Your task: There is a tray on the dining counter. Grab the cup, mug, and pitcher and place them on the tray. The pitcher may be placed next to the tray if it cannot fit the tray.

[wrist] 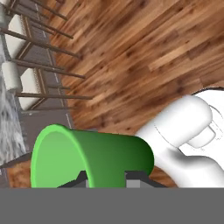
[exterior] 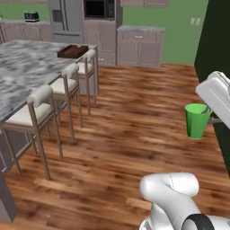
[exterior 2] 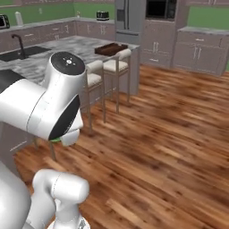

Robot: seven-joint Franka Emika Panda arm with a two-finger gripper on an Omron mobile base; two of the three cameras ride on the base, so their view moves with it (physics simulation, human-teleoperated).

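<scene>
My gripper [wrist: 109, 179] is shut on the green cup [wrist: 87, 157], one finger inside the rim and one outside. The cup [exterior: 196, 120] hangs upright above the wooden floor at the right of the left base view, under my gripper [exterior: 207, 112]. A sliver of the cup [exterior 2: 56, 140] peeks out below my arm in the right base view. The dark brown tray [exterior: 72, 51] lies at the far end of the marble dining counter [exterior: 27, 67], well away from the cup. The tray [exterior 2: 110, 48] also shows on the dining counter [exterior 2: 67, 47]. The mug and the pitcher are out of view.
Three cushioned stools [exterior: 40, 108] line the counter's near side. A sink [exterior 2: 22, 51] is set into the counter's far side. Cabinets [exterior: 140, 45] and a fridge [exterior: 67, 20] stand along the back wall. A dark wall [exterior: 215, 45] rises close on the right. Open wooden floor [exterior: 134, 117] lies between.
</scene>
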